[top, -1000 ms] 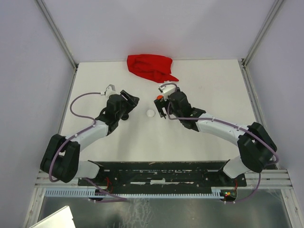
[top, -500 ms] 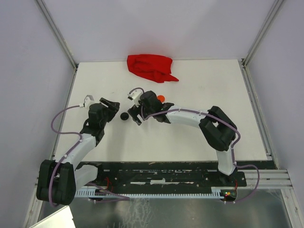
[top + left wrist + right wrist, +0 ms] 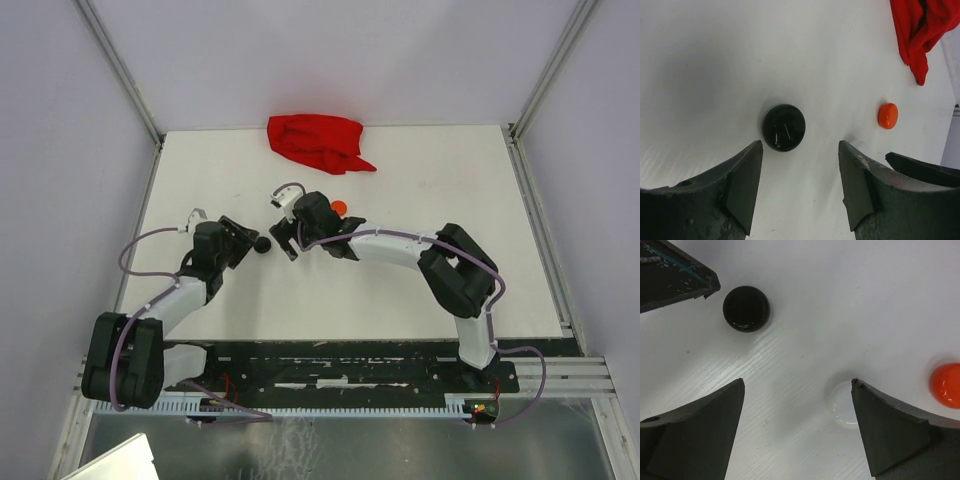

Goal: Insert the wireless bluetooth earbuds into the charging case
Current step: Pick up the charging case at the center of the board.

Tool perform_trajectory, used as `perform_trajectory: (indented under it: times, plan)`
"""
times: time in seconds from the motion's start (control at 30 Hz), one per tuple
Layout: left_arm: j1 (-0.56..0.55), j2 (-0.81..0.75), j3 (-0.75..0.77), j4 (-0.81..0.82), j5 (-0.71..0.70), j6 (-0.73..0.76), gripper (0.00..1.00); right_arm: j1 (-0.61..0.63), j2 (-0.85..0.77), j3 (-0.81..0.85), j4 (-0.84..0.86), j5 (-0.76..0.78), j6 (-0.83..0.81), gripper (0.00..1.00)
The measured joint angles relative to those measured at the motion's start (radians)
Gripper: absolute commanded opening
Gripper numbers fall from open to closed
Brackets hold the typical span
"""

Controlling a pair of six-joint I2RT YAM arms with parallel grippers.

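my left fingers [image 3: 740, 185] are released with nothing between them. the black case [image 3: 784, 127] lies on the bench [image 3: 450, 180] just past their tips at 12 o'clock, and the orange case [image 3: 888, 115] is out at 2. my right fingers [image 3: 695, 425] are spread wide and hold nothing. the white case [image 3: 842, 407] sits at the tip of the 3 o'clock finger, partly hidden by it. the red cloth [image 3: 318, 142] lies at the bench's 12 o'clock edge.
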Motion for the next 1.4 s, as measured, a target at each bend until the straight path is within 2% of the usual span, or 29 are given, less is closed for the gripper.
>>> perform_trajectory:
  times: [0.7, 1.4]
  plan:
    - [0.0, 0.188, -0.001, 0.088, 0.06, 0.003, 0.68, -0.029, -0.104, -0.099, 0.024, 0.085, 0.007, 0.97]
    - [-0.014, 0.36, 0.119, 0.171, 0.143, 0.021, 0.65, -0.06, -0.106, -0.114, 0.028, 0.091, 0.008, 0.97]
